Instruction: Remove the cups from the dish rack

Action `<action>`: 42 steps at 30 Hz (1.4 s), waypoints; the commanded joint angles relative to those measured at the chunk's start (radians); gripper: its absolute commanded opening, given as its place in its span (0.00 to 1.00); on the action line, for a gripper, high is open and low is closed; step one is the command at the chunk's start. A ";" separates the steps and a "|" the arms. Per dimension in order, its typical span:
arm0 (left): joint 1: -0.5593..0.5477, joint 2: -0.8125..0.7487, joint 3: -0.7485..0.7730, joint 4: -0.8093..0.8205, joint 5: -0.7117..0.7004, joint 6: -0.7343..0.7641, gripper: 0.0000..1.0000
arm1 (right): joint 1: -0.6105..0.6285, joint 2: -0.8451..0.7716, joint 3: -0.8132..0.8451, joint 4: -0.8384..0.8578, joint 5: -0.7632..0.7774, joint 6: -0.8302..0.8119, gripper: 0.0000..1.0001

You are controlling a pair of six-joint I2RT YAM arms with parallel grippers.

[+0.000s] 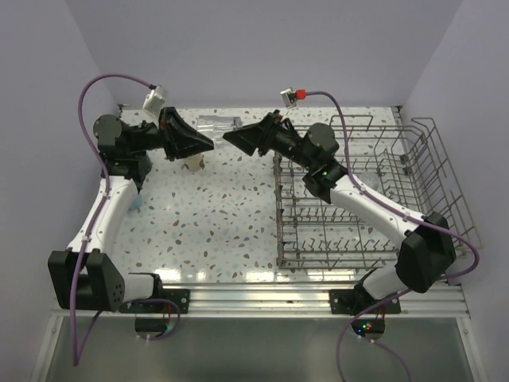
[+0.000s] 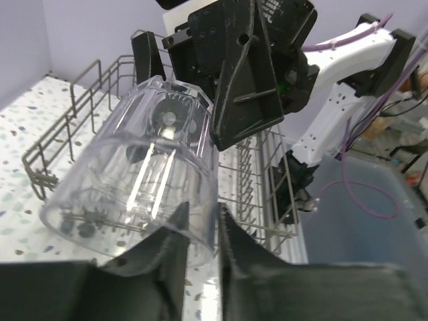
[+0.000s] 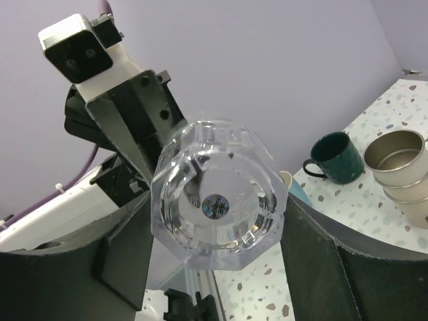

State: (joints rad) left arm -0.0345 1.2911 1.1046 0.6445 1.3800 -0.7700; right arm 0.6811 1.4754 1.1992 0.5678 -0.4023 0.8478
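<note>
A clear glass tumbler (image 1: pixel 219 124) hangs on its side above the table, between my two grippers. In the left wrist view its open mouth faces the camera, and my left gripper (image 2: pixel 200 215) pinches the tumbler (image 2: pixel 144 180) wall at the rim, one finger inside and one outside. My right gripper (image 3: pixel 217 224) is shut on the faceted base of the tumbler (image 3: pixel 217 200), a finger on each side. Both grippers meet left of the dish rack (image 1: pixel 445 185), the left gripper (image 1: pixel 210 143) facing the right gripper (image 1: pixel 227 137). A clear glass shows in the rack.
On the table's left part stand a dark teal mug (image 3: pixel 334 157), stacked metallic tumblers (image 3: pixel 398 164) and a light blue mug (image 3: pixel 295 188), partly hidden behind the glass. The rack's wire wall (image 2: pixel 67 130) lies behind the tumbler. Purple walls close in the back and sides.
</note>
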 commanded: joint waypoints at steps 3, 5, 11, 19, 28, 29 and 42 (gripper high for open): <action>-0.005 -0.013 -0.006 0.063 -0.012 -0.028 0.00 | 0.012 0.019 -0.032 0.080 -0.021 0.031 0.08; -0.004 -0.030 -0.009 -0.009 -0.007 0.024 0.00 | 0.012 0.020 -0.052 0.080 -0.023 0.033 0.10; 0.018 -0.059 0.165 -0.909 -0.073 0.702 0.00 | 0.014 -0.029 -0.041 -0.171 0.025 -0.105 0.98; -0.028 -0.094 0.180 -1.526 -0.851 1.354 0.00 | 0.011 -0.191 -0.012 -0.529 0.278 -0.387 0.98; -0.094 0.006 0.032 -1.625 -1.238 1.488 0.00 | 0.009 -0.231 0.023 -0.683 0.355 -0.503 0.98; -0.097 0.020 0.026 -1.619 -1.263 1.486 0.00 | 0.008 -0.233 0.022 -0.689 0.361 -0.504 0.98; -0.123 0.223 -0.006 -1.520 -1.429 1.488 0.00 | 0.006 -0.240 0.014 -0.747 0.401 -0.546 0.98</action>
State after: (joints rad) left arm -0.1528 1.4899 1.0916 -0.9253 0.0036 0.6842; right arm 0.6914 1.2610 1.1851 -0.1719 -0.0345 0.3351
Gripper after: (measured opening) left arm 0.061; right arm 0.983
